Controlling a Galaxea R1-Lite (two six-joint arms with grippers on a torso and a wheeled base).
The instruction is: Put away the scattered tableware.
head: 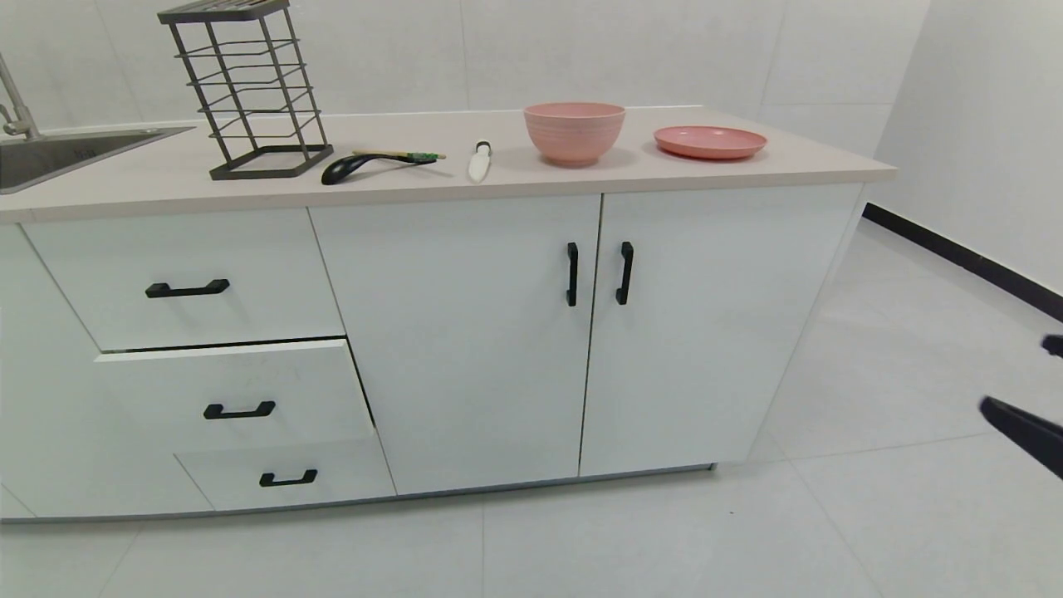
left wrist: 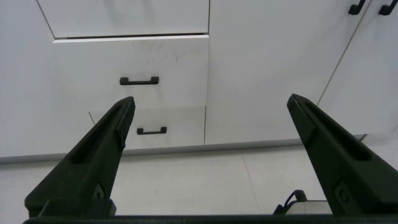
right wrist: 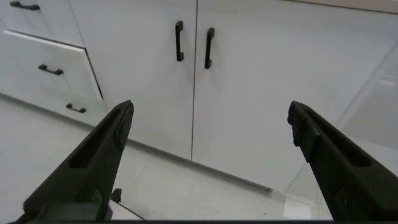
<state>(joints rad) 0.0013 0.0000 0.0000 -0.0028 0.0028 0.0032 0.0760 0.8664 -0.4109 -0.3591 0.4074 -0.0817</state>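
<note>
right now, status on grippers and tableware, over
Left gripper open, empty. Right gripper open, empty. Bowl, plate, spoon, knife loose on counter. Middle drawer ajar.

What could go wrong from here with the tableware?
The pink plate sits by the right end of the counter; a nudge might slide it off. The white utensil lies flat near the front edge, likely hard to pinch. The middle drawer stands ajar and could get bumped.

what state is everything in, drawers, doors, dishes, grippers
top drawer, shut
middle drawer, pulled out slightly
cabinet doors, both shut
rack, upright, empty
pink bowl, upright on counter
pink plate, flat on counter
black spoon, lying on counter
white utensil, lying flat
left gripper, open, empty
right gripper, open, empty
</note>
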